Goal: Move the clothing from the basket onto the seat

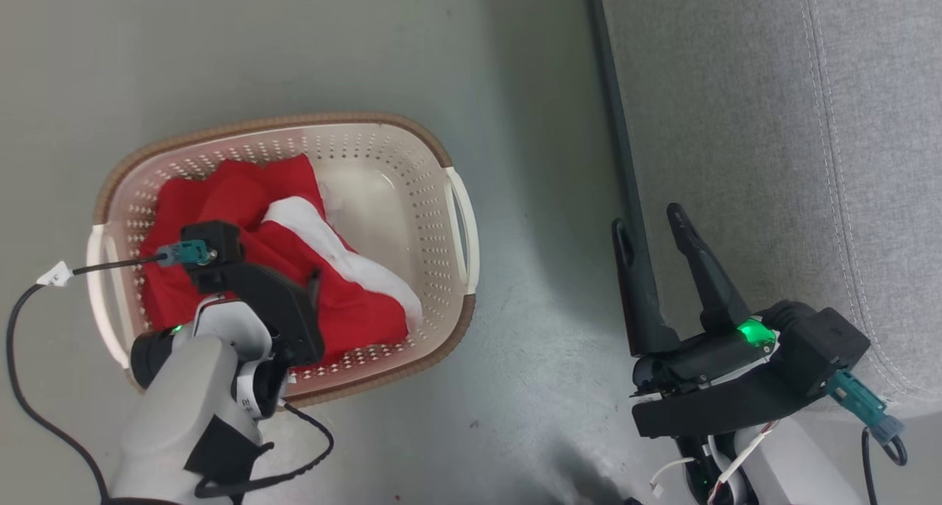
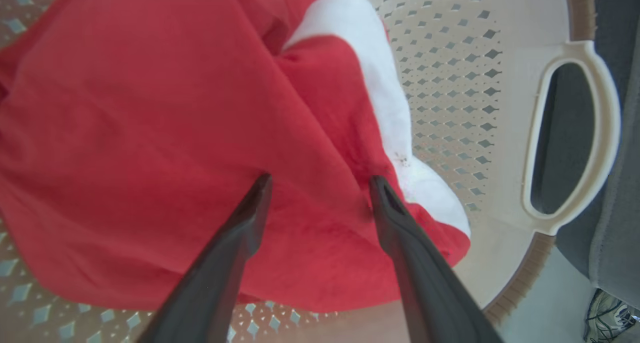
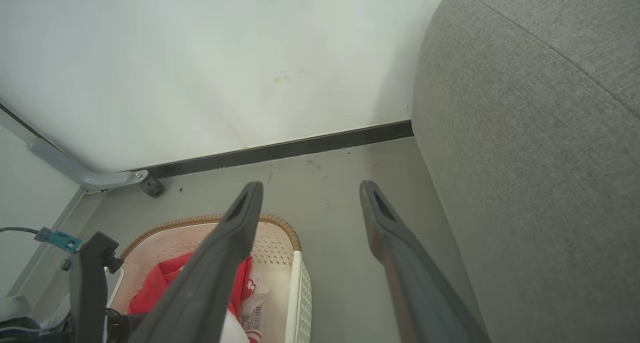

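Holding your left gripper wide over the clothing in the basket looks meant to ready a pinch, while your right gripper hangs wide beside the seat.

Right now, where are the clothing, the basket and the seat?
the clothing (image 2: pixel 150 133): left wrist view, on the broad red fabric.
the basket (image 1: pixel 368 148): head view, on its perforated far wall.
the seat (image 1: pixel 736 122): head view, on the grey cushion surface.
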{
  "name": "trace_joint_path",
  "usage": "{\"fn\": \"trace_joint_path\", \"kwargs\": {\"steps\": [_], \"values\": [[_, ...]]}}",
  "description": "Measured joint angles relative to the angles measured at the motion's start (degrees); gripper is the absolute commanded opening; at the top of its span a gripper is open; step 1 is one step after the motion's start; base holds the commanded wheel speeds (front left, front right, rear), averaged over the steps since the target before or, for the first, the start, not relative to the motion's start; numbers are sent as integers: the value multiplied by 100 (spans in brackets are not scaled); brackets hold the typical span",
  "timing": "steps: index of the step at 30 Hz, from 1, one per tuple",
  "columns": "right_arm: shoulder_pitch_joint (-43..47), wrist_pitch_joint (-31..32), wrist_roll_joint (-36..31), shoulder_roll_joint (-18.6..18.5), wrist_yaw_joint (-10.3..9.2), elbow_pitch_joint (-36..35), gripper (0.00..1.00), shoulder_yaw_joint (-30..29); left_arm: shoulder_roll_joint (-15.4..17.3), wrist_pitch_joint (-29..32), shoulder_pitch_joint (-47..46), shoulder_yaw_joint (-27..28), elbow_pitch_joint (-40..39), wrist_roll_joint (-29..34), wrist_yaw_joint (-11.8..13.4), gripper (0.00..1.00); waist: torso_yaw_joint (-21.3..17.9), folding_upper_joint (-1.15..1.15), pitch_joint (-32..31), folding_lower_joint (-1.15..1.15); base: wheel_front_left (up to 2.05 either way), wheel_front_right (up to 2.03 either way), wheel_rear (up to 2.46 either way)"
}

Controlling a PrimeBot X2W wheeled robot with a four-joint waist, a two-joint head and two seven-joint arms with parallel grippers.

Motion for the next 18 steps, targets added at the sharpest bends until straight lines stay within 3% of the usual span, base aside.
{"fn": "trace_joint_path", "kwargs": {"steps": [6,18], "values": [[0,-1,-12,83,52,12,100,55,105,121,-169,151,334,-15,258,100,-119,0,170,0,0,0,0],[-1,-1,-131,175,100,101,100,56,102,-234,-604,489,580,-226,370,100,-288,-1,365,0,0,0,0]]}}
